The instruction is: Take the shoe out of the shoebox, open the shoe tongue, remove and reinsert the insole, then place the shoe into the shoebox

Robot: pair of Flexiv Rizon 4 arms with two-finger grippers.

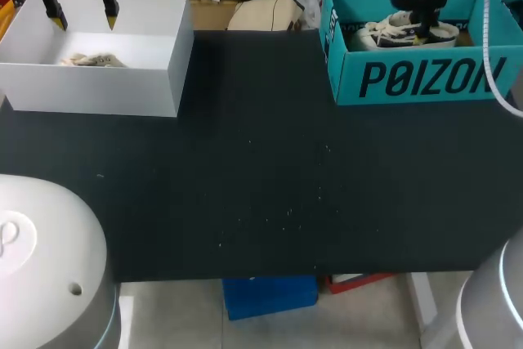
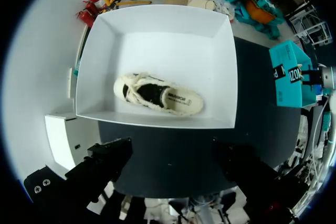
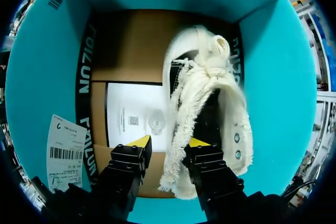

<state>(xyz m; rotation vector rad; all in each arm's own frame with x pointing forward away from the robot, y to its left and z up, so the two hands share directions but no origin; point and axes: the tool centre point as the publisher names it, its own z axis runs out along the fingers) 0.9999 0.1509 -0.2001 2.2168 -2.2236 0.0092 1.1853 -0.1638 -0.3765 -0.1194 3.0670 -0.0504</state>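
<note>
**Right tool astride the shoe's edge, inside the shoebox**

The right tool is down inside the teal shoebox, which stands at the far right of the dark counter. The cream shoe lies on the box floor along one long wall, its side close against that wall. A printed paper sheet lies on the cardboard floor beside it. The tool's fingers are a little apart, straddling the shoe's frayed edge. One finger lies over the shoe's opening. The other stands just clear of the shoe, with a strip of floor showing between them, so the shoe is not gripped. The teal walls rise close around the tool on all sides.

At the counter's far left stands a white box, with a second shoe lying near its front wall. The left tool hangs above this box, fingers spread wide and holding nothing. The two boxes are well apart, with the broad dark counter between them and in front of them.
</note>
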